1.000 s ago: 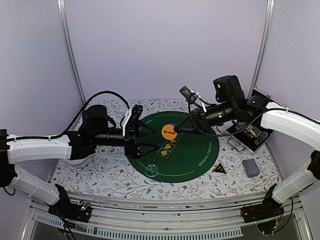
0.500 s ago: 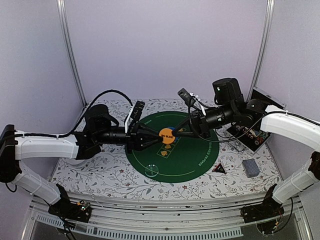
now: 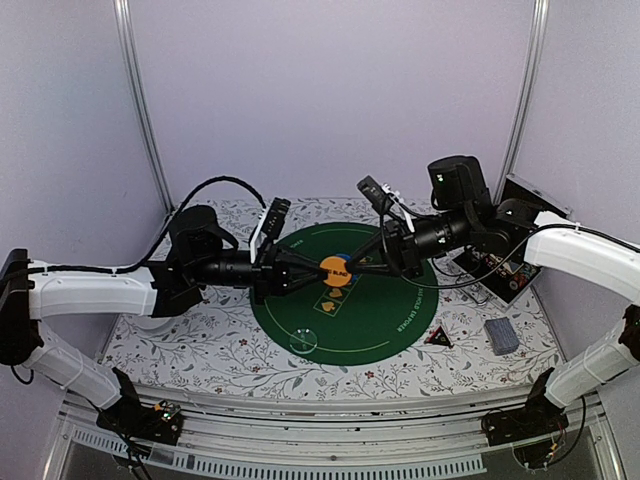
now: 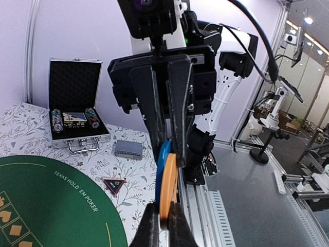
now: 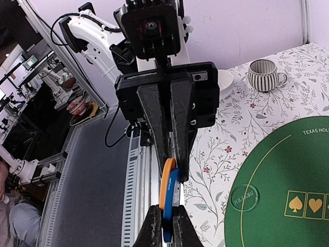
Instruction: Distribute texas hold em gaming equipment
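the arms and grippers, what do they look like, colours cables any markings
Both arms have white shell links, left arm and right arm, with black joints and wrists. The left gripper and right gripper are black, with long tapering fingers. A black cable loops over the left arm. No markings are readable.

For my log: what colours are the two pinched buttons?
One orange button, one blue button; clearest in the left wrist view.

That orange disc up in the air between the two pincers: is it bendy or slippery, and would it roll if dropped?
Probably stiff: the orange disc looks flat though pinched only at its edge by the left pincer. Likely light: thin fingertips hold it aloft. Being round and smooth-looking, it could slip out and roll on the green mat.
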Motion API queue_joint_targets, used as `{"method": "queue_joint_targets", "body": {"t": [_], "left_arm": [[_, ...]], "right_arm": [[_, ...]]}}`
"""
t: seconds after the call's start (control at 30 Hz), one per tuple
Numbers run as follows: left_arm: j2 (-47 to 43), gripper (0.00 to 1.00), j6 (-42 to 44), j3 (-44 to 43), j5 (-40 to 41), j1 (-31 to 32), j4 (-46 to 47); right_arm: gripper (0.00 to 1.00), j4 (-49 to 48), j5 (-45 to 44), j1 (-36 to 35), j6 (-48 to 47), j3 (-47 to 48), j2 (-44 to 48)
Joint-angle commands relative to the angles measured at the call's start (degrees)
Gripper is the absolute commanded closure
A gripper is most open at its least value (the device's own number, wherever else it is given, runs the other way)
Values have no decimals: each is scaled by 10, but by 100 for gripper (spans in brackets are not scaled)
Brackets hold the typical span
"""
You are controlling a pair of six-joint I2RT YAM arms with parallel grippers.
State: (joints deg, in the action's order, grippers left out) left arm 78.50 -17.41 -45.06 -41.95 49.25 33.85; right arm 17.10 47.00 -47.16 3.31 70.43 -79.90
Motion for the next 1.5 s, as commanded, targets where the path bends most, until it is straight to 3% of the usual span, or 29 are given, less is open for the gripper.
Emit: {"method": "queue_joint_targets", "body": {"t": [0.0, 0.27, 0.5, 0.73, 0.87, 1.1, 1.27, 1.47], "left_arm": [[-16, 100, 21, -6, -13, 15, -1], [-75, 100, 54, 33, 44, 11, -31], [-91, 100, 56, 43, 38, 10, -38], [-73, 100, 42, 41, 8, 10, -26], [-86, 100, 83, 47, 13, 10, -53], [-73, 100, 127, 24, 27, 18, -114], [-91, 100, 129, 30, 72, 17, -134], [-131, 100, 82, 21, 251, -37, -213]], "right_arm": [[98, 0, -26, -1, -3, -7, 17], [98, 17, -45, 31, -14, -28, 37], [98, 26, -43, 40, -18, -21, 39], [98, 34, 15, 40, -20, -16, 8], [98, 68, 1, 41, -76, -16, 19], [97, 82, 8, 41, -89, 11, -13], [98, 84, -38, 43, -88, 16, -17], [98, 70, -98, 49, -24, 68, -71]]}}
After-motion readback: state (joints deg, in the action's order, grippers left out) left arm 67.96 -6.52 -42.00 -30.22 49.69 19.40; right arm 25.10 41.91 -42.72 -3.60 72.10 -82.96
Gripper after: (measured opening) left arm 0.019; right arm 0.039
